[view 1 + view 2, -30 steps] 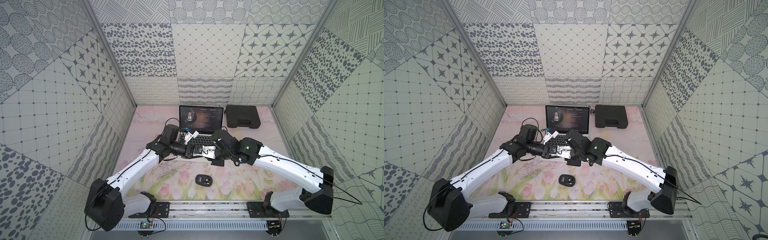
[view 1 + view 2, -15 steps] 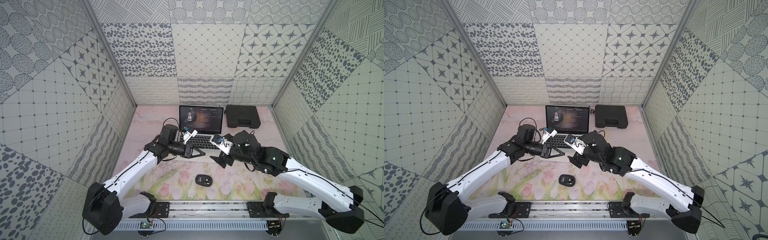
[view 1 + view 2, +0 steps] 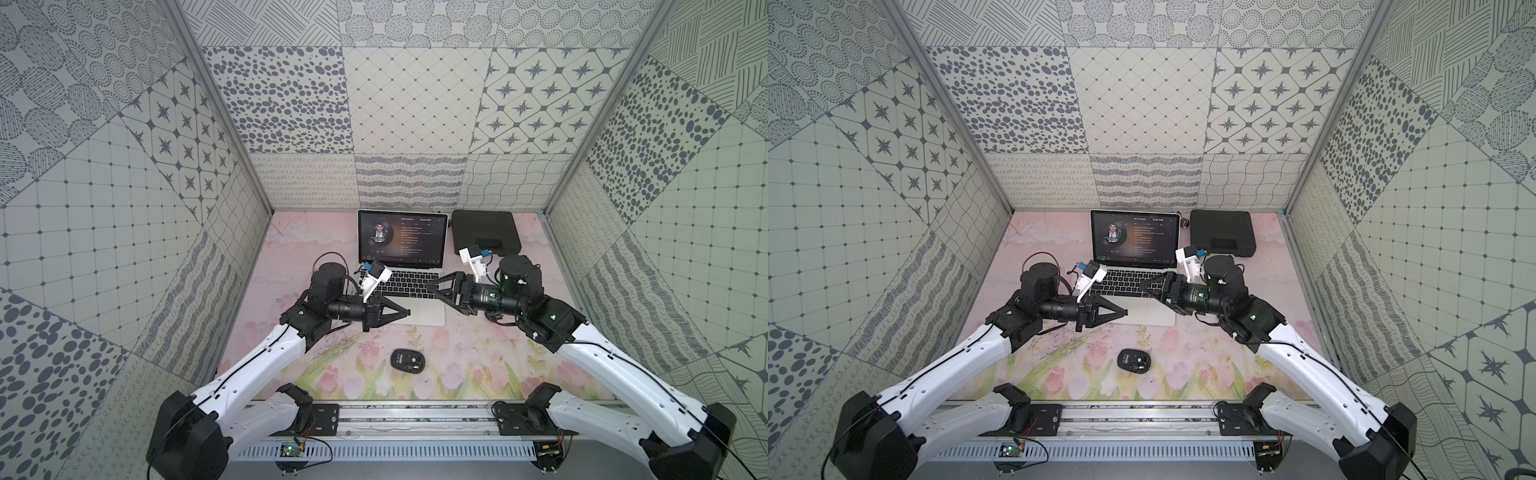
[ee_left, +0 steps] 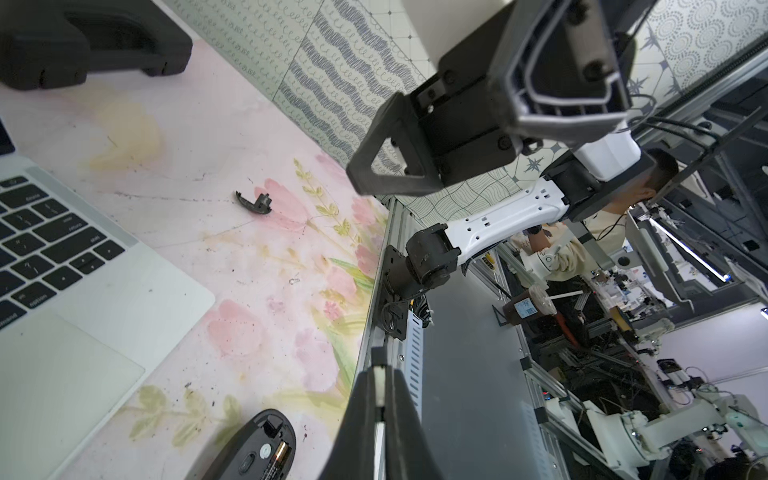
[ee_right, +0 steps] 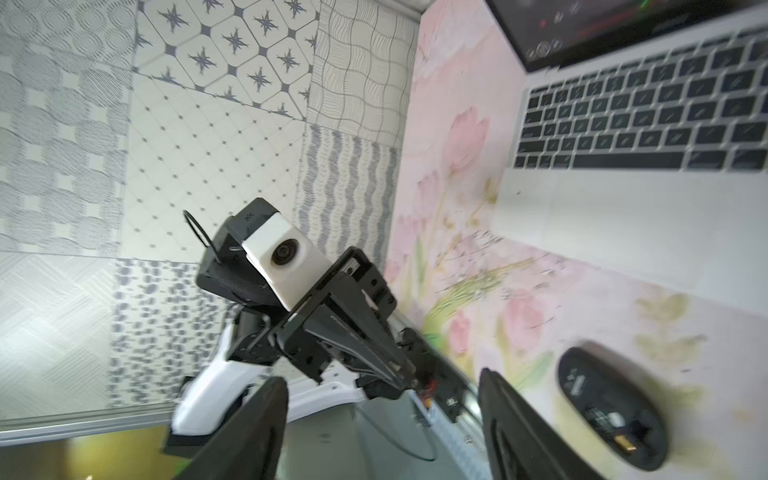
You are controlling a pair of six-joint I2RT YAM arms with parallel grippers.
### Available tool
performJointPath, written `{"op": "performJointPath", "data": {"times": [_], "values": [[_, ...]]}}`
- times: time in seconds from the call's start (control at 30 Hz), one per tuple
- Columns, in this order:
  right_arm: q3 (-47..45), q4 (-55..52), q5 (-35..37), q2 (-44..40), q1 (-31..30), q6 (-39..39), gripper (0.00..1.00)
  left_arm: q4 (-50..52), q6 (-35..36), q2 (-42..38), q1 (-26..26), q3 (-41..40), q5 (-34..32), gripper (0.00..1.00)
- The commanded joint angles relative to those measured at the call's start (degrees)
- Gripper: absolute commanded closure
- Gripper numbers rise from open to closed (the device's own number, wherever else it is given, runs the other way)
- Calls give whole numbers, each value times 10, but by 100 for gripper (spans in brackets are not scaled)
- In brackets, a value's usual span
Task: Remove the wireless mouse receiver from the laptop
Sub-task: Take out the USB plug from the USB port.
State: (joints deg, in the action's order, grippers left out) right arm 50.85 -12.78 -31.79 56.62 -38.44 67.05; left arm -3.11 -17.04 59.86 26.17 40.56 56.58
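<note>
Left gripper (image 3: 406, 312): fingers (image 4: 361, 415) closed on the wireless mouse receiver, held between their tips. It hung over the laptop's 7 o'clock corner, pointing toward 3 o'clock.
Right gripper (image 3: 432, 290): jaws spread, with nothing between them in its wrist view. It hung over the keyboard's 3 o'clock end, pointing toward 9 o'clock, near the left gripper but apart from it.
Laptop (image 3: 429, 315): lid up, screen lit, at 12 o'clock on the table, with both tools overlapping its deck in both top views.
Wireless mouse receiver: between the left gripper's fingertips. The deck edges shown by the wrist cameras carried no stub, and the other edges were hidden or too small to read.
Mouse (image 3: 407, 359): at 6 o'clock from the laptop, belly up, battery bay uncovered.
Shell piece (image 4: 253, 202): loose on the mat off the laptop's 3 o'clock side.
Toolbox (image 3: 484, 232): at 2 o'clock from the laptop, well clear.
Risk, collision: the tools faced tip to tip, so in my judgement a small inward drift by either would make them strike.
Risk, keyboard: a descent by the spread jaws could press keys or knock the screen.
Risk, loss: if the stub was pinched, a slip would drop it onto the busy floral mat, where it would be hard to find.
</note>
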Motion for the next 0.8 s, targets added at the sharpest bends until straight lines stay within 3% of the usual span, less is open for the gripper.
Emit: {"op": "performJointPath", "data": {"times": [0.0, 0.23, 0.4, 0.77], "values": [[-39, 150, -98, 3, 4, 218, 32, -148, 86, -25, 3, -14, 34, 100], [-80, 247, -130, 26, -7, 297, 37, -136, 148, -69, 6, -19, 53, 100], [-70, 247, -140, 44, -36, 295, 42, -100, 173, -77, 6, -11, 90, 100], [-53, 188, -119, 26, -81, 283, 54, -57, 208, -79, 6, -1, 101, 100]]}}
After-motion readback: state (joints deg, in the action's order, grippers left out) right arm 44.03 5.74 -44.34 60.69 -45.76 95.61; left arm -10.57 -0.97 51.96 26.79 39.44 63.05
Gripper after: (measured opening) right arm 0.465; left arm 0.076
